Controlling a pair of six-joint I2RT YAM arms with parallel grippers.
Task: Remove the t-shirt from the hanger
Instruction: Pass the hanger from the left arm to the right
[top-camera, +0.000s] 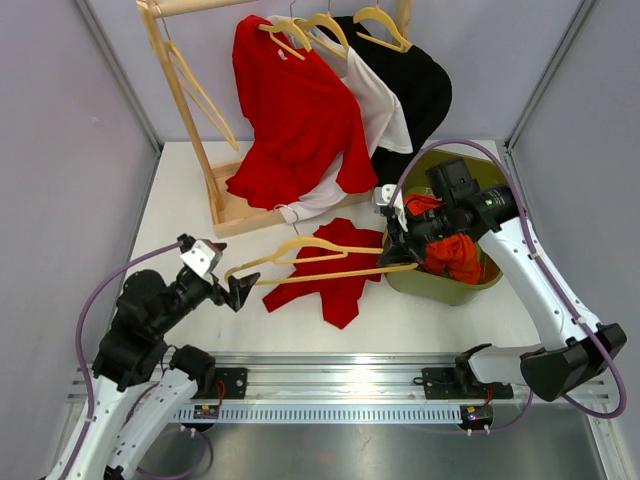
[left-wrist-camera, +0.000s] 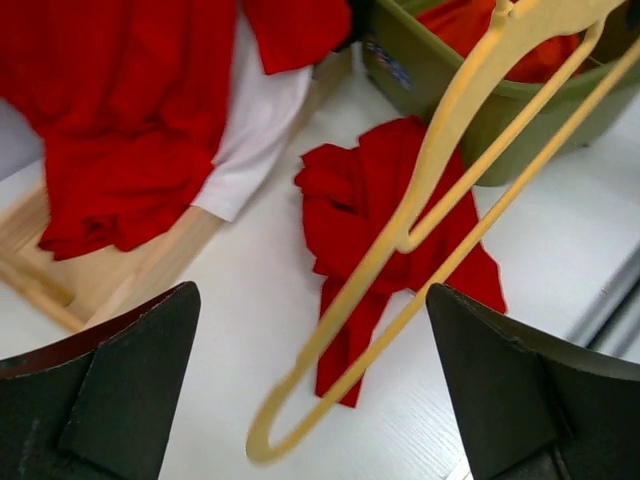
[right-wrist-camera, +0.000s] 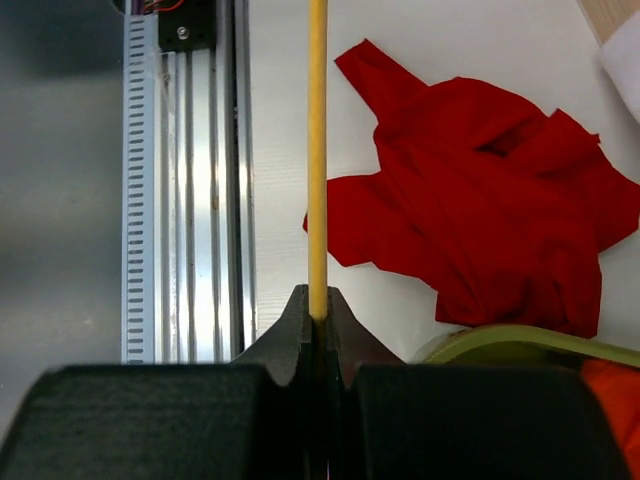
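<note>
A bare yellow hanger (top-camera: 320, 262) hangs level above the table, with no garment on it. My right gripper (top-camera: 398, 252) is shut on its right end; the right wrist view shows the hanger bar (right-wrist-camera: 318, 150) pinched between the jaws of that gripper (right-wrist-camera: 318, 318). My left gripper (top-camera: 240, 291) is at the hanger's left end with its jaws wide open. There the looped end of the hanger (left-wrist-camera: 262, 435) sits between the left gripper's (left-wrist-camera: 315, 400) spread fingers, touching neither. A crumpled red t-shirt (top-camera: 335, 282) lies on the white table under the hanger (left-wrist-camera: 390, 215) (right-wrist-camera: 480, 230).
A wooden rack (top-camera: 190, 110) at the back carries a red shirt (top-camera: 295, 110), a white one (top-camera: 385, 115) and a black one (top-camera: 425, 85) on hangers. A green basket (top-camera: 440, 285) with red and orange clothes stands at the right. A metal rail (top-camera: 330, 375) runs along the near edge.
</note>
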